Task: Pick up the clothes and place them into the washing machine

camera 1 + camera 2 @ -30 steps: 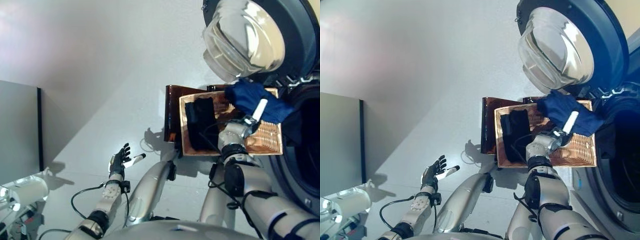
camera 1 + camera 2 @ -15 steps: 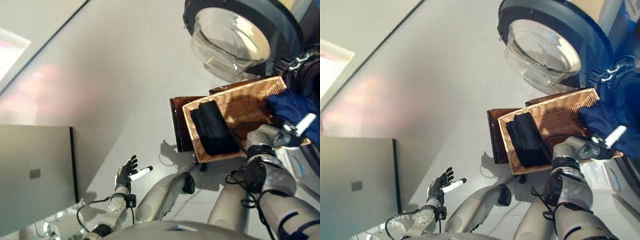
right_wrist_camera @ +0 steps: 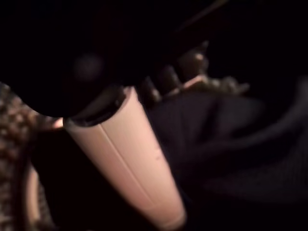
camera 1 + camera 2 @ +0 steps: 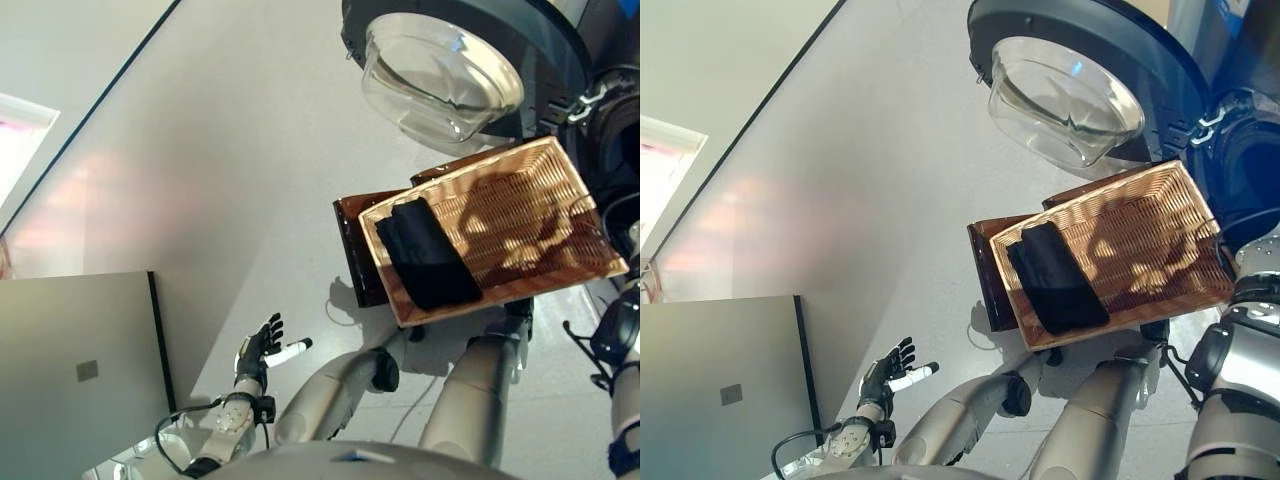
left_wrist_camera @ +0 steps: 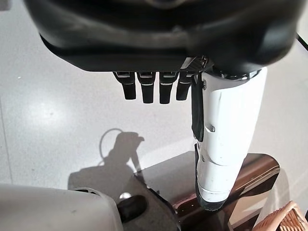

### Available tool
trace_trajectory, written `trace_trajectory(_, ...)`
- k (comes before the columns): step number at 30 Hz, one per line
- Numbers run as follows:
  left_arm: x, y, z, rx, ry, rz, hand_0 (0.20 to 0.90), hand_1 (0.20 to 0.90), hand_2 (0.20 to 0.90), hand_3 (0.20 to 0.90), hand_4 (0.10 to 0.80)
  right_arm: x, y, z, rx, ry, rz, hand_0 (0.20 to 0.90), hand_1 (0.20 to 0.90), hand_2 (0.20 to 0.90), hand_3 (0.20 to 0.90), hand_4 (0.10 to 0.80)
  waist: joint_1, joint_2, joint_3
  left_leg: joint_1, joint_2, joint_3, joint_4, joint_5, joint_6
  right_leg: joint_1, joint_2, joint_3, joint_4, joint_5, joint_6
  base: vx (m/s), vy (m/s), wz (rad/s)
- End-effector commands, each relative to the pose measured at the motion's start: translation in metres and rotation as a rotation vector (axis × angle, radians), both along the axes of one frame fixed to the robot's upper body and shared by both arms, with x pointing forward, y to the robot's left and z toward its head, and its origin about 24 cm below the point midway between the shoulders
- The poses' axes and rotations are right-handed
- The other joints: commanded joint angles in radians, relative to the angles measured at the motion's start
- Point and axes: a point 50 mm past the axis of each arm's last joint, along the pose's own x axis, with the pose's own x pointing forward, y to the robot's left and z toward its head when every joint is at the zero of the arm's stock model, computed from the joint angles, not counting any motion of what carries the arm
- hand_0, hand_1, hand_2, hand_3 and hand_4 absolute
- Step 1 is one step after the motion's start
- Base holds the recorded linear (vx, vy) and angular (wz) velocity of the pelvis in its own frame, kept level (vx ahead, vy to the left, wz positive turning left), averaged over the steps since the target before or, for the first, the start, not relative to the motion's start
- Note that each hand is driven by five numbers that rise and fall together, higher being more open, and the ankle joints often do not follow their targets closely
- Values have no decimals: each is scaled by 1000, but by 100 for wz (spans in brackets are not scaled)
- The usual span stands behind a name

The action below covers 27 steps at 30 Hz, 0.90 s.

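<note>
Head views: a wicker basket (image 4: 520, 225) is sitting at about 3 o'clock of the scene, resting on a dark brown stand (image 4: 352, 250) whose edge is showing past the basket's 9 o'clock side. A folded black garment (image 4: 428, 255) is lying inside the basket against its 9 o'clock wall; the remaining woven floor is showing bare, crossed by shadow. The washing machine (image 4: 1230, 130) is occupying the 1 to 2 o'clock corner, its round glass door (image 4: 440, 75) standing swung open above the basket and its dark drum opening (image 4: 618, 140) lying just beyond the basket's 2 o'clock corner. The left hand (image 4: 262, 348) is hanging at about 7 o'clock over the grey floor (image 4: 250, 170), well apart from the basket, its fingers straight and spread and holding nothing; the left wrist view is confirming this, with the fingers (image 5: 144, 89) and white-covered thumb extended over the floor. The right arm is leaving the head views at the 4 o'clock edge. Right wrist view: the right hand (image 3: 163, 84) is sitting in deep darkness, touching a dark blue garment (image 3: 226, 144); whether its fingers are gripping the cloth cannot be told.
</note>
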Motion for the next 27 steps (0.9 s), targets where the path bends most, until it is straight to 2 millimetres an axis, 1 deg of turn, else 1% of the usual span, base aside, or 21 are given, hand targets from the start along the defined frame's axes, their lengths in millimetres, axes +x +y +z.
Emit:
trace_trajectory(1,1,31,1,52,-11,109,900,900,900,900,800,-12,-6,49,-239,-33,-11,900,900,900,900,800,24,-33,-68,-75,28,-62,126,-68,-104,3,41,1,-39,48,-120,-14,-41,-2)
trace_trajectory(2,3,23,0,29,-10,100,900,900,900,900,800,3,0,7,-132,48,55,900,900,900,900,800,30,-31,-67,-77,32,-66,127,-66,-104,9,44,-6,-42,47,-121,-19,-38,-3)
trace_trajectory(3,3,23,0,26,-7,103,900,900,900,900,800,9,5,-6,-110,79,86,900,900,900,900,800,32,-32,-63,-81,34,-67,127,-56,-105,8,47,-9,-45,56,-124,-28,-52,-5)
trace_trajectory(4,3,22,-1,23,-1,104,900,900,900,900,800,14,10,-23,-66,106,108,900,900,900,900,800,34,-30,-61,-79,34,-71,128,-62,-105,13,49,-14,-40,44,-125,-28,-36,-6)
trace_trajectory(5,4,22,-1,22,2,110,900,900,900,900,800,19,15,-36,-42,128,136,900,900,900,900,800,37,-32,-59,-79,35,-75,129,-60,-106,15,52,-17,-38,44,-126,-4,-38,-6)
trace_trajectory(7,2,24,-2,28,10,123,900,900,900,900,800,25,26,-54,8,135,162,900,900,900,900,800,40,-34,-54,-76,38,-81,125,-56,-108,20,58,-22,-36,40,-128,-48,-42,-1)
trace_trajectory(8,2,26,-2,33,10,128,900,900,900,900,800,29,30,-56,7,141,183,900,900,900,900,800,41,-39,-47,-81,41,-81,126,-45,-109,17,60,-25,-38,51,-130,-39,-42,5)
trace_trajectory(9,3,26,-2,34,10,131,900,900,900,900,800,29,33,-64,30,151,190,900,900,900,900,800,43,-41,-43,-78,41,-86,128,-52,-110,22,60,-31,-30,37,-130,-46,-39,8)
trace_trajectory(14,4,29,-1,54,3,125,900,900,900,900,800,38,47,-88,56,276,247,900,900,900,900,800,53,-45,-8,-101,47,-93,150,-47,-109,10,68,-40,-4,29,-136,-58,-27,11)
trace_trajectory(17,2,28,-1,58,2,115,900,900,900,900,800,46,58,-95,54,337,294,900,900,900,900,800,60,-43,9,-118,52,-94,160,-41,-110,-4,72,-41,9,23,-141,-54,-2,10)
trace_trajectory(18,2,28,-1,58,2,115,900,900,900,900,800,46,58,-95,54,337,294,900,900,900,900,800,60,-43,10,-118,52,-94,160,-41,-110,-4,72,-41,9,23,-141,-18,-7,4)
trace_trajectory(19,3,30,-1,64,3,115,900,900,900,900,800,48,61,-100,41,388,315,900,900,900,900,800,63,-47,12,-121,56,-95,164,-40,-111,-6,75,-41,14,22,-143,-21,-18,4)
trace_trajectory(20,5,32,0,69,-3,117,900,900,900,900,800,51,65,-101,33,396,339,900,900,900,900,800,62,-51,17,-124,58,-95,167,-39,-112,-7,77,-43,18,22,-144,-25,-28,6)
trace_trajectory(22,6,36,0,80,0,122,900,900,900,900,800,55,73,-109,-14,505,393,900,900,900,900,800,65,-67,18,-127,62,-98,173,-38,-112,-6,80,-46,20,24,-146,-24,-46,3)
trace_trajectory(23,7,40,1,88,-6,132,900,900,900,900,800,61,79,-111,-92,602,446,900,900,900,900,800,67,-84,20,-127,65,-99,176,-37,-112,-3,84,-54,19,29,-147,-24,-46,1)
trace_trajectory(24,7,40,1,88,-6,133,900,900,900,900,800,61,80,-111,-94,603,447,900,900,900,900,800,65,-83,22,-127,65,-99,176,-37,-112,-2,84,-54,19,29,-147,-29,-55,1)
trace_trajectory(25,9,45,2,99,-13,144,900,900,900,900,800,65,86,-114,-153,687,485,900,900,900,900,800,65,-97,22,-127,69,-101,179,-36,-113,2,87,-59,17,32,-149,-17,-50,1)
trace_trajectory(26,9,47,3,105,-14,145,900,900,900,900,800,67,90,-115,-175,717,500,900,900,900,900,800,63,-108,26,-126,72,-103,181,-37,-113,8,89,-64,13,35,-150,-22,-110,0)
trace_trajectory(27,10,53,3,122,-16,156,900,900,900,900,800,75,102,-116,-309,850,543,900,900,900,900,800,66,-137,27,-121,80,-105,182,-35,-114,24,94,-74,3,40,-149,-12,-86,5)
